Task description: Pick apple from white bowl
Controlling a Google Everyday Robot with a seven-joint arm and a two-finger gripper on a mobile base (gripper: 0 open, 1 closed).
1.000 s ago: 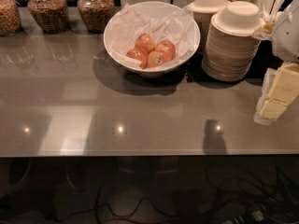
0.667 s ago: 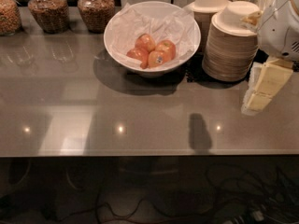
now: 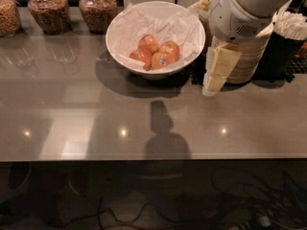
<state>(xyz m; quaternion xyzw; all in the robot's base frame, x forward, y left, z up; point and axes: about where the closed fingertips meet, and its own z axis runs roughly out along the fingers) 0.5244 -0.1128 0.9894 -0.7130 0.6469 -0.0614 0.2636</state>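
Nearest you is the front edge of the bench point(image 3: 158, 143). Its grey top is glossy, with a few lamp glints and the arm's shadow lying across the middle.

Further in, on the right of the camera view, the gripper point(image 3: 212, 83) hangs point-down from the one arm, above the bench and just outside the right rim of the white bowl point(image 3: 120, 37). You cannot tell from here whether it is spread or clenched. Nothing shows in its grasp.

The move ahead turns on this: the apples point(image 3: 159, 60) lie to the left of the gripper and a little further back, down in the paper-lined hollow of the bowl. You will probably have to bring the gripper over the rim and then down. The apples are round, so no long axis dictates your approach. The right-hand one sits nearest the gripper's side.

I count four apples, though they press so close together that the count is not certain. There is one white bowl.

Right behind the gripper stands one stack of beige bowls point(image 3: 244, 56), and a second stack looks to be partly hidden by the arm. A dark cup of white sticks point(image 3: 288, 28) stands at the far right. Three jars point(image 3: 48, 11) line the back left.
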